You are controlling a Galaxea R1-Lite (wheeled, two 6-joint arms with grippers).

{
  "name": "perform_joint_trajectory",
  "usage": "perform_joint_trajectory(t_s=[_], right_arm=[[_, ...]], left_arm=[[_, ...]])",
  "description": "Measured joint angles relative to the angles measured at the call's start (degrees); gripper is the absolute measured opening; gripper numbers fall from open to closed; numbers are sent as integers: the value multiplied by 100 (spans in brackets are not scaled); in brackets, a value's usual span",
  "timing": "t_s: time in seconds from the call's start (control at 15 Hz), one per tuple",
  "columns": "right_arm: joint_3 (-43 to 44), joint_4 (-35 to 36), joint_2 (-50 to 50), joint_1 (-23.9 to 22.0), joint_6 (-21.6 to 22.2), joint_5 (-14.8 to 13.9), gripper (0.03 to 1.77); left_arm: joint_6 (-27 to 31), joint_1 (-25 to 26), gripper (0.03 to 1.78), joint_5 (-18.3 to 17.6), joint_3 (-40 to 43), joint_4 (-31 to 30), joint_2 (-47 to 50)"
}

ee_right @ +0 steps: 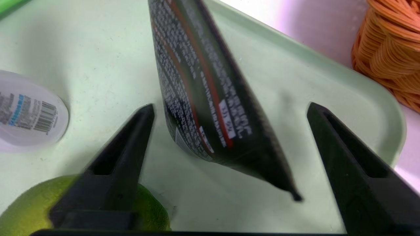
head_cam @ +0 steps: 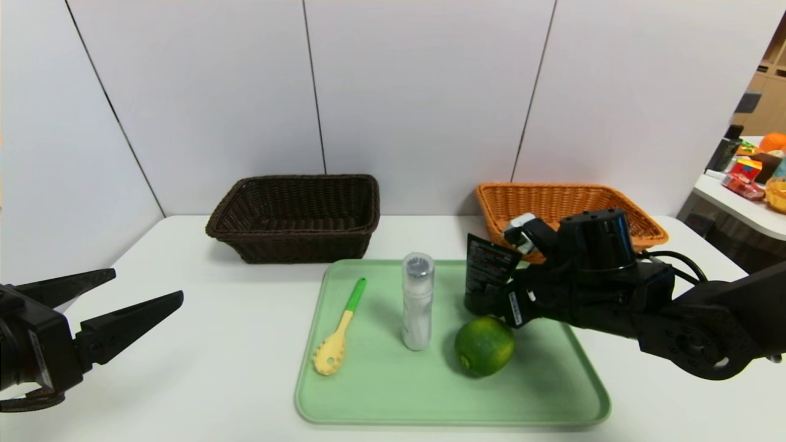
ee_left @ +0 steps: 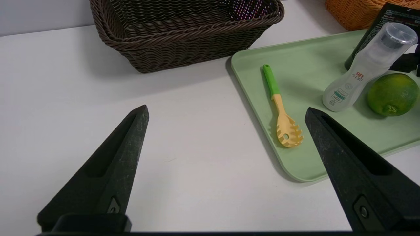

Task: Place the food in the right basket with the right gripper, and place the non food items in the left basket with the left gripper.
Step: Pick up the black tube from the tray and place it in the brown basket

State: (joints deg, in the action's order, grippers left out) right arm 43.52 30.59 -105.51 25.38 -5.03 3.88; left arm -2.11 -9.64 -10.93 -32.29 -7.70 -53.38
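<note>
the right end effector point(ee_right: 229, 111) is straddling a black tube point(ee_right: 203, 98) with white print, jaws spread, not gripping. the left end effector point(ee_left: 226, 113) is hanging released over the tabletop point(ee_left: 98, 82).

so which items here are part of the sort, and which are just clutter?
In the job:
green lime
yellow-green pasta spoon
white bottle
black tube
brown wicker basket
orange wicker basket
pale green tray

Lying about:
colourful items on side table

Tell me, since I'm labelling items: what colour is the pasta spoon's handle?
Bright green, on a yellow head; the pasta spoon shows best in the left wrist view.
</note>
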Motion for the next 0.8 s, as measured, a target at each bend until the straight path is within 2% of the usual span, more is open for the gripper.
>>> perform_joint_trajectory(t_s=[0.13,0.47,0.8], right_arm=[[-20,0,6,0,-4,2,112],[-55,22,63,0,-22,4,55],[-80,-9,188,35,-6,-27,50]], left_arm=[[2,-5,169,0,10,2,2],[2,-2,169,2,44,0,20],[5,-2,169,0,44,-4,27]])
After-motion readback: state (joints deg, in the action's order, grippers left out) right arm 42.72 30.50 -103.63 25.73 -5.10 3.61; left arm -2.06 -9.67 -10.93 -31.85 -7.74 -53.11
